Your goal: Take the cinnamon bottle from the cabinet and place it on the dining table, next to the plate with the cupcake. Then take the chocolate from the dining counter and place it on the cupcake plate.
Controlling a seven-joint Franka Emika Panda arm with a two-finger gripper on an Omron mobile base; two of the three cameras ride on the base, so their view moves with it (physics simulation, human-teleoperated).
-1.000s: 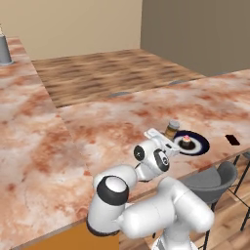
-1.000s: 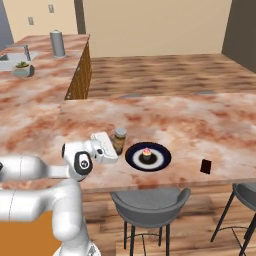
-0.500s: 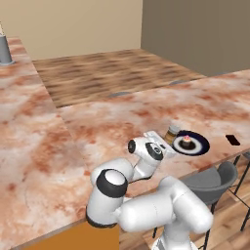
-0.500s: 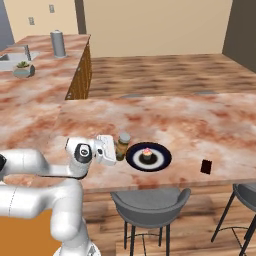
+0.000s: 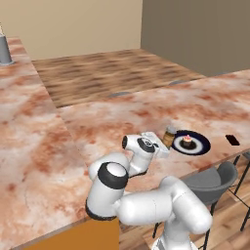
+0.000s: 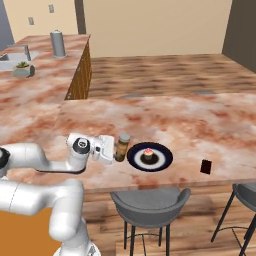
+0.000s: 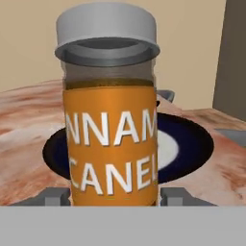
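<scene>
The gripper (image 6: 116, 151) is clamped on the cinnamon bottle (image 6: 122, 147), low on its label, at centre frame just left of the plate (image 6: 163, 158) on the dining table (image 6: 200, 117). One bottle, one plate, one cupcake (image 6: 148, 154). Likely light, rigid, smooth-sided — so a mid-body hold looks safest.

Both base views look down from behind, sharing the table (image 5: 97, 122); hand view sits tight against the bottle (image 7: 109, 139).
</scene>
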